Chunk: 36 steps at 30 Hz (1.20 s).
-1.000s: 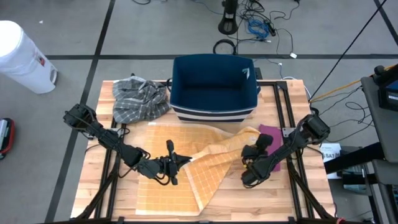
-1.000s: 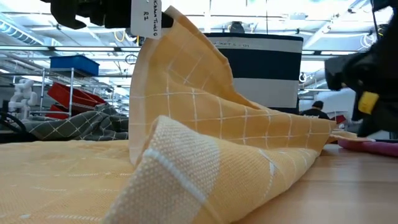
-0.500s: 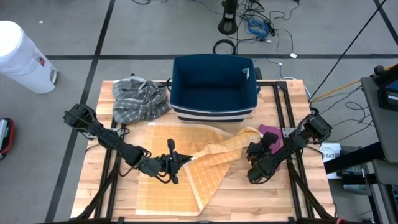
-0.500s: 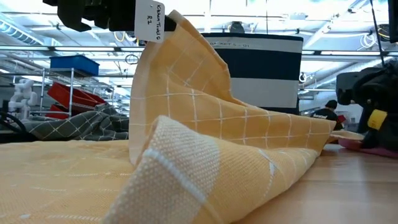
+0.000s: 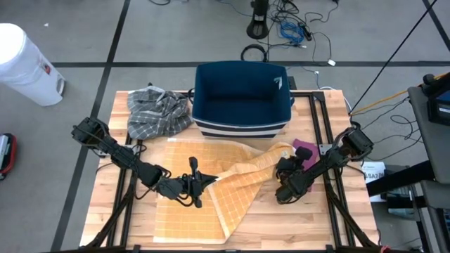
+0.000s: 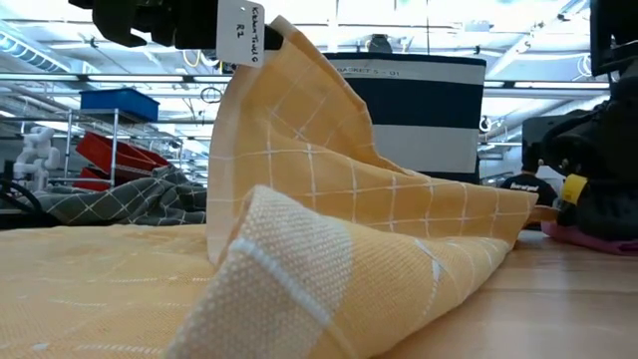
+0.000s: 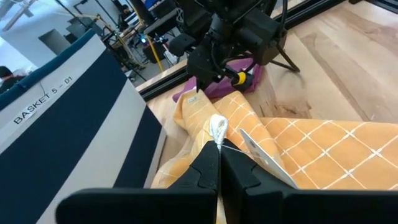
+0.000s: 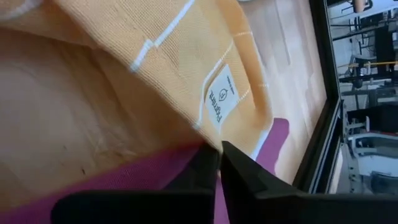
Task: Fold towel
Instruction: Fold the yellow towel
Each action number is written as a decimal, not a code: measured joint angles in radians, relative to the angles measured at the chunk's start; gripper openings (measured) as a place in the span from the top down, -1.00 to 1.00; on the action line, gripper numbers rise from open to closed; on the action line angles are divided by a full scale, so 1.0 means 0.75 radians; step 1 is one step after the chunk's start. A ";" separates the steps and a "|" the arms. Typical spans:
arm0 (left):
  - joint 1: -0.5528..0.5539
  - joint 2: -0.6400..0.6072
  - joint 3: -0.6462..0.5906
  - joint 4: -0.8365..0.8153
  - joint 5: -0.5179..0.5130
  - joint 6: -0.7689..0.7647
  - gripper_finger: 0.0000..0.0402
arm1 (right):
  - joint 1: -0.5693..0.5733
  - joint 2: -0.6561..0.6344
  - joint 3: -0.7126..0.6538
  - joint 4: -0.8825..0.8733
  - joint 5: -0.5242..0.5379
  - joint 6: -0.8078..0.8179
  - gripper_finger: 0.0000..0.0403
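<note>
Left claw (image 5: 209, 181) clamped on raised yellow towel (image 5: 232, 197) edge; right claw (image 5: 283, 166) closed, low at far corner.

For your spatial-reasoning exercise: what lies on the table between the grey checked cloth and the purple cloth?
In the high view, the navy basket sits between the grey checked cloth and the purple cloth.

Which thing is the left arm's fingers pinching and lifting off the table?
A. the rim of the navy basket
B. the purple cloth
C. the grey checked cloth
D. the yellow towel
D: the left gripper is shut on the yellow towel, and the low view shows the towel peaked up above the table under it, while the grey checked cloth lies untouched beside the navy basket.
</note>
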<state>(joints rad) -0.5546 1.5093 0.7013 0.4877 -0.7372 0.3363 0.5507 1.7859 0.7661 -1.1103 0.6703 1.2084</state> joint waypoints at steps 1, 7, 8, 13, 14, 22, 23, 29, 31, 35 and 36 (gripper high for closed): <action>-0.002 0.000 0.000 0.000 0.000 -0.006 1.00 | 0.003 -0.002 0.019 -0.021 -0.004 0.004 0.99; -0.014 0.000 0.000 0.002 0.000 -0.008 1.00 | 0.048 -0.057 0.234 -0.324 0.066 0.066 1.00; -0.014 0.000 0.000 0.002 0.000 -0.008 1.00 | 0.054 -0.068 0.278 -0.384 0.090 0.082 1.00; -0.039 0.000 0.000 0.010 0.034 -0.019 1.00 | 0.067 -0.096 0.510 -0.575 0.249 0.060 1.00; -0.050 0.000 0.000 0.015 0.037 -0.019 1.00 | 0.065 -0.097 0.557 -0.596 0.288 0.031 1.00; -0.167 0.000 0.000 0.091 0.040 -0.021 1.00 | -0.039 -0.097 0.848 -0.612 0.492 -0.344 1.00; -0.184 0.000 0.000 0.107 0.040 -0.023 1.00 | -0.055 -0.097 0.874 -0.613 0.512 -0.386 1.00; -0.279 -0.001 0.000 0.210 0.033 -0.019 1.00 | -0.141 -0.097 0.981 -0.560 0.576 -0.652 1.00; -0.315 -0.007 0.000 0.219 -0.011 -0.018 1.00 | -0.162 -0.097 1.010 -0.514 0.577 -0.743 1.00; -0.421 -0.045 0.000 0.217 -0.148 -0.017 1.00 | -0.187 -0.097 1.059 -0.379 0.578 -0.947 1.00; -0.446 -0.064 0.000 0.211 -0.168 -0.011 1.00 | -0.195 -0.097 1.071 -0.330 0.578 -1.003 1.00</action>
<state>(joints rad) -0.8893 1.4612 0.7013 0.6461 -0.8635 0.3281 0.4043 1.7134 1.5692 -1.3579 1.1039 0.4559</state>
